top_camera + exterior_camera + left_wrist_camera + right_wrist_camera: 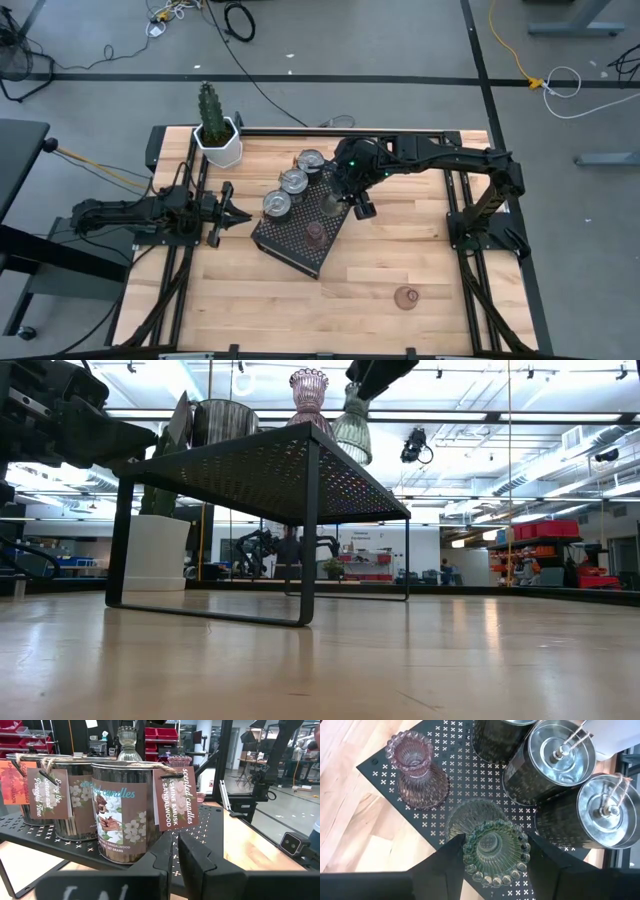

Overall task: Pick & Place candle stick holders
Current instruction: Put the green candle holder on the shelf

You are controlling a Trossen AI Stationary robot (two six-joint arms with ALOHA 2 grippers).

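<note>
An olive-green glass candle stick holder (pixel 495 852) stands upright over the black perforated tray (pixel 290 250), with my right gripper (pixel 496 845) shut on it from above. A pink glass holder (pixel 415 770) stands by its foot on the tray's near part. Another pink holder (pixel 405 297) sits on the bare wood near the front right. Three silver candle tins (pixel 294 181) stand in a row along the tray's far-left side. My left gripper (pixel 240 213) waits shut and level at the tray's left edge, touching nothing. My right gripper pinches the olive-green holder's beaded top rim (pixel 470 851) between its two fingers, one on each side. The fingers slant down at it from above and from the table's right. The holder is upright; I cannot tell whether its foot rests on the tray.
A white hexagonal pot with a cactus (pixel 218 135) stands at the table's far left corner. The tray stands raised on legs (pixel 310 530). Bare wood lies in front of the tray and to its right. The tins stand close beside the held holder.
</note>
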